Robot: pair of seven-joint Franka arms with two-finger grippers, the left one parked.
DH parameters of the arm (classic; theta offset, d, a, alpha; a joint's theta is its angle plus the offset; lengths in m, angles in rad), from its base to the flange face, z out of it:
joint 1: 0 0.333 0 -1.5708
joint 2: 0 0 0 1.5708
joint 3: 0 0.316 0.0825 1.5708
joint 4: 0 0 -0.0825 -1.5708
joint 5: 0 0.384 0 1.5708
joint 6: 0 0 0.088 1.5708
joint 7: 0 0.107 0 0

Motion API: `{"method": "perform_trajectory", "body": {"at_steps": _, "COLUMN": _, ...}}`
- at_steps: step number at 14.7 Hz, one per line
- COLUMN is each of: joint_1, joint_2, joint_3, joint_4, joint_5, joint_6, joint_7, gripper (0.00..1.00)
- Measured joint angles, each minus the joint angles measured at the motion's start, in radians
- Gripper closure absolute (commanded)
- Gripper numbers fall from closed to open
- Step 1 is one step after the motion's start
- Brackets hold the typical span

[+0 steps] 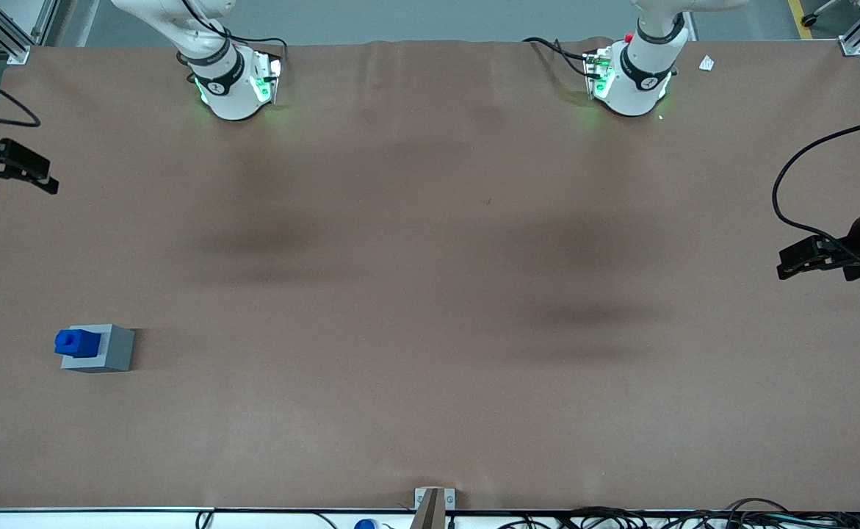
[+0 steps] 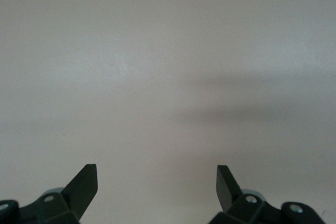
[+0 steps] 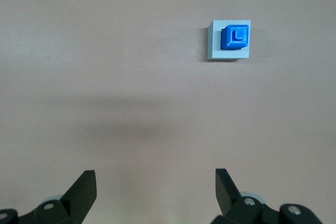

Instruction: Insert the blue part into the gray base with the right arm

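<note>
The blue part [image 1: 77, 342] sits on top of the gray base [image 1: 112, 351], off-centre, with its stepped top standing above the base. The pair stands on the brown table toward the working arm's end, near the front camera. My right gripper [image 1: 26, 176] hangs high over the table edge at that same end, farther from the front camera than the base, and well apart from it. In the right wrist view the gripper [image 3: 155, 179] is open and empty, with the blue part [image 3: 235, 36] and gray base [image 3: 212, 45] well ahead of the fingertips [image 3: 84, 182].
The two arm bases [image 1: 235, 84] [image 1: 631, 77] stand along the table's back edge. A small white scrap [image 1: 706, 63] lies near the back corner at the parked arm's end. A metal bracket [image 1: 435, 503] and cables [image 1: 620, 518] line the front edge.
</note>
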Motion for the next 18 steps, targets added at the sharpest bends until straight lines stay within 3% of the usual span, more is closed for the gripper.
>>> {"method": "perform_trajectory", "body": {"at_steps": 18, "joint_1": 0.057, "joint_2": -0.023, "joint_3": 0.002, "joint_4": 0.057, "joint_5": 0.0, "joint_6": 0.009, "joint_7": 0.07, "gripper": 0.0}}
